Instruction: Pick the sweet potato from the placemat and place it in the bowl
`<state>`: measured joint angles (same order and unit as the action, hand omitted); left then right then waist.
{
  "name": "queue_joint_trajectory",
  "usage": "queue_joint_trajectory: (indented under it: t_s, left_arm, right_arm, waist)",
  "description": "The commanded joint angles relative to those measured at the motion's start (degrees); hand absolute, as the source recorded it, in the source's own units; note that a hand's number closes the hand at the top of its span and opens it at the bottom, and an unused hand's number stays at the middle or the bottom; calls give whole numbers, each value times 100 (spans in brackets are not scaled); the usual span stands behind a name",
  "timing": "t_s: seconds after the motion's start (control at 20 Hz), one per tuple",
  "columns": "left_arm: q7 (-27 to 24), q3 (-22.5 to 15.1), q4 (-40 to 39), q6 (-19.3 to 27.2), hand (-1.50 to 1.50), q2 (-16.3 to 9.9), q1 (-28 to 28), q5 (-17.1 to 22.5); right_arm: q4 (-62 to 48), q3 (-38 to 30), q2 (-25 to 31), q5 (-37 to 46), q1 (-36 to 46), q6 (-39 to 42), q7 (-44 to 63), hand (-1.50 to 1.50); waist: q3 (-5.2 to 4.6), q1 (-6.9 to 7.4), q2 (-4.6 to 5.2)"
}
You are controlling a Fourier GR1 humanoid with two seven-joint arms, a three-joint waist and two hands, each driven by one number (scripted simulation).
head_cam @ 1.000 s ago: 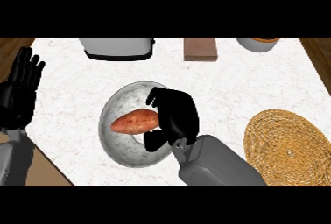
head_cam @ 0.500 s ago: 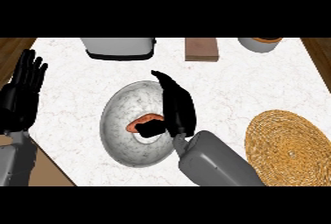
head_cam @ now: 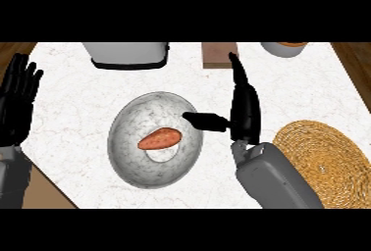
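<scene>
head view shows us the sweet potato [head_cam: 160, 139] lying inside the bowl [head_cam: 130, 122], free of our right hand [head_cam: 245, 109], which spreads straight-fingered just right of it. our left hand [head_cam: 17, 100] rests open at the left edge. the placemat [head_cam: 330, 154] sits far right.

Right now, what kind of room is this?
Probably a kitchen: a white marble-look counter holds a bowl with a sweet potato in it, a woven placemat, and what may be a toaster.

Bright, even light overhead; the bowl [head_cam: 156, 147] shows only soft interior shading.
</scene>
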<state>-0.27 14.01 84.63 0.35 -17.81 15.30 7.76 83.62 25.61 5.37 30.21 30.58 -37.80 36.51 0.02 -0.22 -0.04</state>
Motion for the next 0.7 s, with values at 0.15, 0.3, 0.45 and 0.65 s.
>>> queue_joint_trajectory:
  t_s: [0.15,0.3,0.45,0.65]
  left_arm:
    - [-6,-7,24,-26,0,54,-103,0]
    - [-22,-5,-50,82,0,129,49,-13]
    - [38,223,-262,-91,0,-156,231,122]
    - [-35,39,82,14,0,49,-34,-23]
  right_arm:
    - [970,-951,829,-1333,-1347,217,-1374,-150]
    - [1780,-1427,1330,-2053,-2075,662,-1692,-150]
    - [1595,-2055,1599,-2765,-2385,1184,-2424,-150]
    - [1334,-2765,1836,-3628,-3041,2002,-3512,-150]
  waist:
    - [4,-14,8]
    - [5,-84,-5]
    - [4,-46,7]
    - [4,-30,2]
